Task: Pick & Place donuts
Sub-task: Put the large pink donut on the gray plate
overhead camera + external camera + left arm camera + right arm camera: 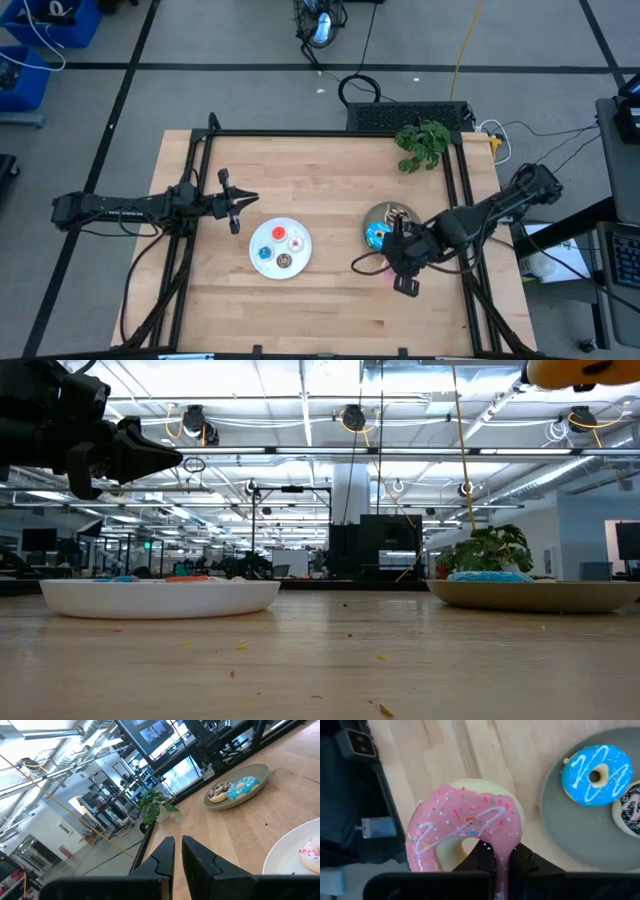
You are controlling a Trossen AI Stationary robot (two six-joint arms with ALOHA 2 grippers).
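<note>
The pink sprinkled donut (465, 820) is in my right gripper (502, 857), which is shut on it and hovers just off the near side of the grey plate (580, 830). That plate holds the larger blue donut (596, 775) and the brown sprinkled one (632, 810), lying flat. The white plate (262, 232) carries the tiny donuts: red (278, 235), pink-white (297, 242), blue (263, 253) and brown (285, 261). My left gripper (240, 200) is slightly open and waits in the air beyond the white plate's left far side. My right gripper pinches the pink donut's ring (502, 847), with one finger (482, 855) in the hole and the other (522, 860) outside. The fingers come from above, pointing down. The donut is lifted clear of the table; the low view shows its pale underside (575, 372) high up.
A green plant (422, 140) stands at the table's far right corner, beside a black box (410, 115). Dark frame rails (200, 180) run along the left, right and far edges. Bare wood lies between the two plates and along the near edge.
</note>
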